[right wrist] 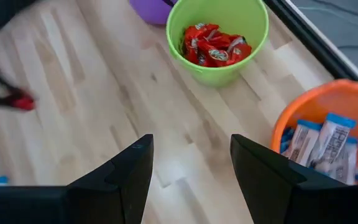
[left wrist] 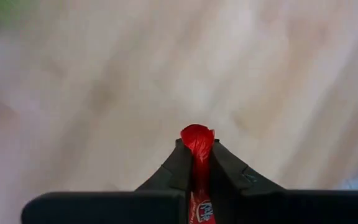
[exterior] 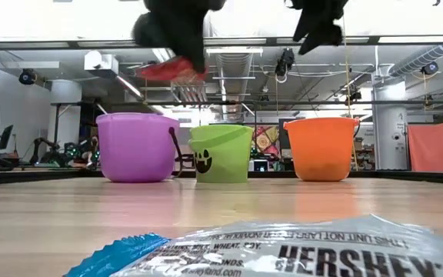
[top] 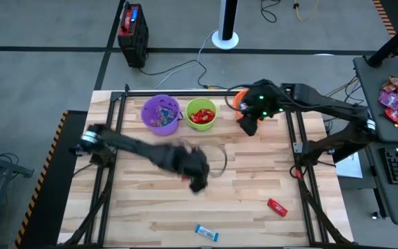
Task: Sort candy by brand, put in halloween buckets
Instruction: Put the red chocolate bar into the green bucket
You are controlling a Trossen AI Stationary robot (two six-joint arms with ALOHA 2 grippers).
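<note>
- Left gripper (left wrist: 197,163), blurred near the centre of the high view, has its jaws clamped on a red-wrapped candy (left wrist: 197,142); the wrapper tip sticks out past the fingertips.
- Right gripper (right wrist: 191,163) hangs over the upper right of the table, by the orange bucket (right wrist: 328,112); jaws half open, nothing between them.
- Sorted so far: green bucket (right wrist: 199,67) holds red pieces; the orange bucket holds blue-and-white bars; purple bucket (top: 160,115) holds small pieces, kind not legible.
- Left on the table: a red piece (top: 276,207) at lower right and a blue-and-white bar (top: 206,233) at the bottom edge. Judged near the end.
- Writing: "HERSHEY'S" reads on the bar wrapper (exterior: 283,250) in the low view's foreground; red wrapper logos too small to read.
</note>
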